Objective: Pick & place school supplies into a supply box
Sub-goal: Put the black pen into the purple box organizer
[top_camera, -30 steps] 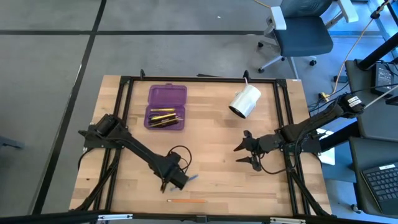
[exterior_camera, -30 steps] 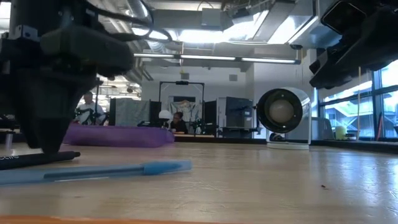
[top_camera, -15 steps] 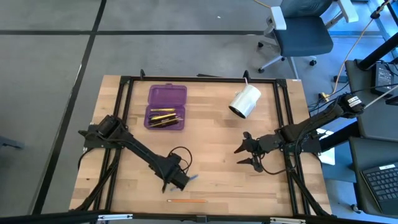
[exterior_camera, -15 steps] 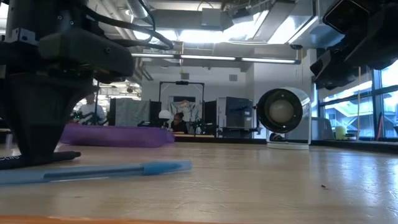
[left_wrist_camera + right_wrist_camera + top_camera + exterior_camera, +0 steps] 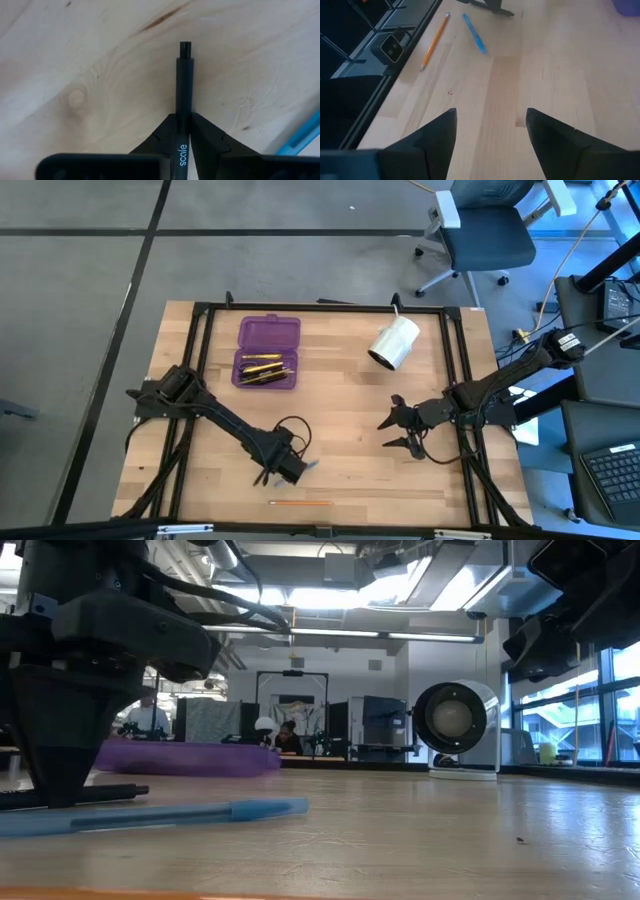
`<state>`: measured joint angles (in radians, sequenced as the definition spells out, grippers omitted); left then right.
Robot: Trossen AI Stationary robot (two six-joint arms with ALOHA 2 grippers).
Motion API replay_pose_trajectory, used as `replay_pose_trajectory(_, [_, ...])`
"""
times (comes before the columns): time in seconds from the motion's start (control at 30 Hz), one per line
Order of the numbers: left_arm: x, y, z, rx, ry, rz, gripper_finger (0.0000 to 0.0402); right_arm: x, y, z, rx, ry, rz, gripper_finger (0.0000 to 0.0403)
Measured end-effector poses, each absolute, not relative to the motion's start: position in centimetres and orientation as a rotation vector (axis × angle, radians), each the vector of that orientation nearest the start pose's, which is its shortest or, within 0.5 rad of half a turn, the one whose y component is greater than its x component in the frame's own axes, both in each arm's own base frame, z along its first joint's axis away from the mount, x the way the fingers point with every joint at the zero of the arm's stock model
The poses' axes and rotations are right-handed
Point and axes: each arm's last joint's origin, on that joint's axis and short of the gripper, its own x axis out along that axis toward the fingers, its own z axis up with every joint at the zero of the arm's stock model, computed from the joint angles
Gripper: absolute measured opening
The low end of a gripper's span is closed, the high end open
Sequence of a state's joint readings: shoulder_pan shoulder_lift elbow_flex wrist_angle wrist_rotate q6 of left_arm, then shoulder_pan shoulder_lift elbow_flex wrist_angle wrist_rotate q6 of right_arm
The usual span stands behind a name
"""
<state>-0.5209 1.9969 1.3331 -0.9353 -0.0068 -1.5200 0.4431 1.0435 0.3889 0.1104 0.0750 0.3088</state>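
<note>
Wood makes up the big table (image 5: pixel 340 380), and everything else sits on it. Both dark arms reach in over it, the left arm from the side where the purple box is, the right arm from the far side. Next biggest is the white lamp-like cylinder, held up on a round base beside the purple supply box (image 5: pixel 267 351) but well apart from it. That box lies open flat near the back edge of the table, and a few yellow and dark pencils (image 5: pixel 264 369) lie inside one half. The left gripper (image 5: pixel 182 131) is down on the wood, well in front of the box, and its two fingers are squeezed tight on a black pen (image 5: pixel 184 85) that lies flat and sticks out past the tips. A blue pen (image 5: pixel 150 815) lies on the wood just beside that gripper, on the side away from the box. An orange pencil (image 5: pixel 300 503) lies farther from the box, close to the front edge of the table. The right gripper (image 5: pixel 490 125) hangs over bare wood, well apart from the box, with its fingers spread wide and nothing between them.
</note>
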Motion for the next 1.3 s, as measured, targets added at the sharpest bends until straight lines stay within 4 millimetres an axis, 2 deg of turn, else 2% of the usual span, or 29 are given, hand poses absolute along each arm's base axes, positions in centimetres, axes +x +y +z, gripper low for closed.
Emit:
replay_pose_trajectory(0.13, [30.8, -17.4, 15.0, -0.724, 1.415, 0.782, 0.0014, 18.2, 8.4, 18.0, 0.157, 0.578, 0.273, 0.0242])
replay_pose_trajectory(0.4, [30.9, -16.6, 16.4, -0.695, 1.397, 0.727, 0.0018, 18.2, 8.4, 18.0, 0.155, 0.577, 0.273, 0.0242])
replay_pose_trajectory(0.53, [30.9, -15.0, 17.8, -0.661, 1.376, 0.720, 0.0018, 18.2, 8.4, 18.0, 0.155, 0.578, 0.272, 0.0242])
replay_pose_trajectory(0.67, [31.1, -12.2, 20.2, -0.557, 1.327, 0.721, 0.0018, 18.2, 8.4, 18.0, 0.152, 0.578, 0.272, 0.0242])
replay_pose_trajectory(0.87, [31.4, -6.4, 23.2, -0.253, 1.270, 0.671, 0.0018, 18.2, 8.4, 18.0, 0.130, 0.575, 0.278, 0.0242])
replay_pose_trajectory(1.1, [31.8, 0.1, 23.1, -0.085, 1.411, 0.545, 0.0020, 18.2, 8.4, 18.0, 0.129, 0.576, 0.278, 0.0242])
replay_pose_trajectory(1.3, [31.1, 4.4, 22.4, -0.005, 1.488, 0.516, 0.0021, 18.2, 8.3, 17.9, 0.129, 0.591, 0.273, 0.0242])
